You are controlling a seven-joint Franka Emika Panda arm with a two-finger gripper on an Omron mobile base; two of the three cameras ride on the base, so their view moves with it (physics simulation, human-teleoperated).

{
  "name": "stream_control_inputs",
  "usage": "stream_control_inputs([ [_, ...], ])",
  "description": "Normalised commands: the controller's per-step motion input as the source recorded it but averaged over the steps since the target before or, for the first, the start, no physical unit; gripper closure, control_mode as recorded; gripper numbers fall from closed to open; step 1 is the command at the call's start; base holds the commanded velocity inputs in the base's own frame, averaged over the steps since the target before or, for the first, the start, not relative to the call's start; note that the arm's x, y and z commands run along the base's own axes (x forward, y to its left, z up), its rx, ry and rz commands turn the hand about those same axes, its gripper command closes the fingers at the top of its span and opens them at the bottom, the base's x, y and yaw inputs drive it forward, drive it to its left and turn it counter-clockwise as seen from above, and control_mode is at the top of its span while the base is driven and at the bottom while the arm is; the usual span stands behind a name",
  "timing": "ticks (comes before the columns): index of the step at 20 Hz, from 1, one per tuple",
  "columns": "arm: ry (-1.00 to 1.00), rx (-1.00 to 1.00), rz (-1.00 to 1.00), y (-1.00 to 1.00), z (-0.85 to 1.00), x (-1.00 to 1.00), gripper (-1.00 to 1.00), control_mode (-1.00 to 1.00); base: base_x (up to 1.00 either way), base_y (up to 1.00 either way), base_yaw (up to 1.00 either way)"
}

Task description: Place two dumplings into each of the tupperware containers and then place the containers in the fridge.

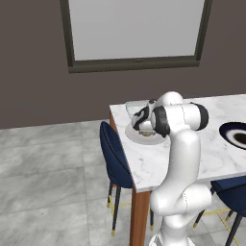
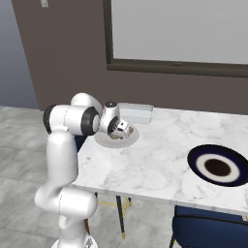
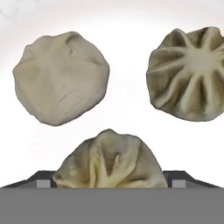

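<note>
Three dumplings [image 3: 61, 83] are shown on the pale round plate [image 2: 130, 138] near the far left corner of the marble tabletop [image 2: 160, 160]. The gripper [image 3: 111, 183] is lowered over them, its fingertips [image 3: 43, 183] set apart on either side of the nearest dumpling [image 3: 109, 159], not yet clamped. A tupperware container [image 2: 135, 113] is seen just behind the plate, at the far edge; its contents cannot be made out. By this evidence, the filling is judged barely begun and the fridge step untouched. A navy plate [image 2: 218, 164], blue chairs [image 1: 115, 153], a grey tiled floor [image 1: 48, 168] and a dark wall with a window [image 1: 134, 29] are also shown.
</note>
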Motion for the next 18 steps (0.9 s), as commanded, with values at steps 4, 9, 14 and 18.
stream_control_inputs([
  [4,-0.14,0.05,0.00,0.05,-0.01,0.00,1.00,-1.00,0.00,0.00,0.00],
  [9,0.01,0.05,0.00,-0.06,0.67,-0.27,1.00,-1.00,0.00,0.00,0.00],
  [14,0.04,-0.06,0.00,-0.26,1.00,-0.95,1.00,-1.00,0.00,0.00,0.00],
  [18,-0.01,-0.11,-0.02,-0.33,0.81,-1.00,1.00,-1.00,0.00,0.00,0.00],
])
